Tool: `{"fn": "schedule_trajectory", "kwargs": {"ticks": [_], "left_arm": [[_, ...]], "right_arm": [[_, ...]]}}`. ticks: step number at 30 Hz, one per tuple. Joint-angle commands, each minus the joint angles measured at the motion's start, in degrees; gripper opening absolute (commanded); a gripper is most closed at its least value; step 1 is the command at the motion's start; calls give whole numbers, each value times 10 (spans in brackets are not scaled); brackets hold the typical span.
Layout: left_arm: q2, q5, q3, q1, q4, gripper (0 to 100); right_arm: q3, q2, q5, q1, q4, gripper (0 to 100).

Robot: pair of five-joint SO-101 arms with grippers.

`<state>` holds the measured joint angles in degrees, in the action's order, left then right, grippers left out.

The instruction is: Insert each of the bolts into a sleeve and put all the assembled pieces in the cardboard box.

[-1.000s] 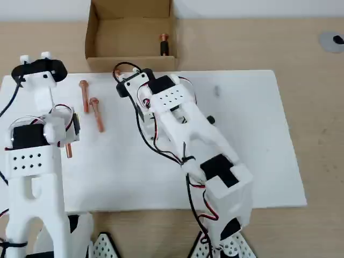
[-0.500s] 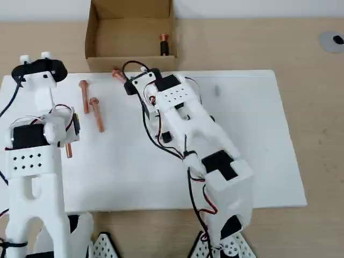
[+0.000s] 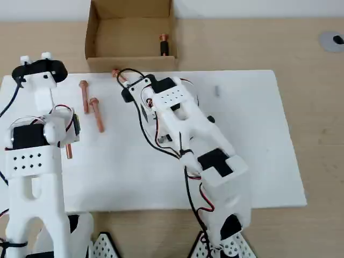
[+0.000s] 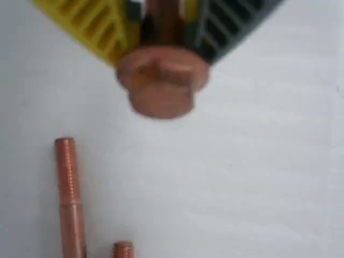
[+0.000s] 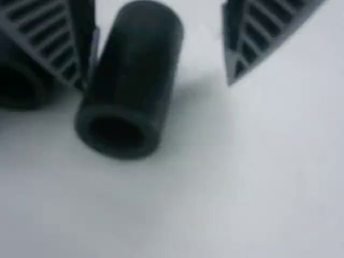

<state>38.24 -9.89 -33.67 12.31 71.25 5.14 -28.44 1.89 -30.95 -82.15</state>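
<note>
Copper bolt [image 4: 161, 80] clamped by its shank in the left gripper [image 4: 161, 24], head poking past the tips, over the white mat [image 3: 252, 140]; right gripper [image 5: 158, 54] spread wide, straddling a black sleeve [image 5: 126, 97] lying on the mat, not gripped yet; step in hand looks like sleeve pickup. Next: close on it, lift, align bore with bolt. One assembled piece [image 3: 164, 45] sits in the cardboard box [image 3: 97, 37]; loose bolts [image 3: 84, 94] wait on the mat.

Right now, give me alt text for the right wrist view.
The right gripper, open, straddles a black sleeve lying on its side on the white sheet, hollow end toward the camera. A second sleeve sits beside it, partly hidden by the gripper.
</note>
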Motion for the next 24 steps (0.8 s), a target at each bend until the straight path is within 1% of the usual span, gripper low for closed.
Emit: {"fn": "schedule_trajectory", "kwargs": {"ticks": [1, 3, 7, 15, 18, 21, 24], "left_arm": [[16, 3, 4, -6, 2, 6], [17, 3, 4, -6, 2, 6], [18, 3, 4, -6, 2, 6], [19, 3, 4, -7, 2, 6], [19, 3, 4, -6, 3, 6], [19, 1, 11, -5, 18, 6], [21, 1, 40, -6, 47, 7]], "right_arm": [[-4, -16, -43, -29, 8, 147], [-17, -16, -64, -28, 8, 99], [-38, -16, -77, -26, 4, 13], [-38, -15, -80, -26, -24, 10], [-34, -11, -98, -27, -24, 10], [5, 17, -101, -25, -39, 10], [79, 77, -101, -25, -68, 9]]}}
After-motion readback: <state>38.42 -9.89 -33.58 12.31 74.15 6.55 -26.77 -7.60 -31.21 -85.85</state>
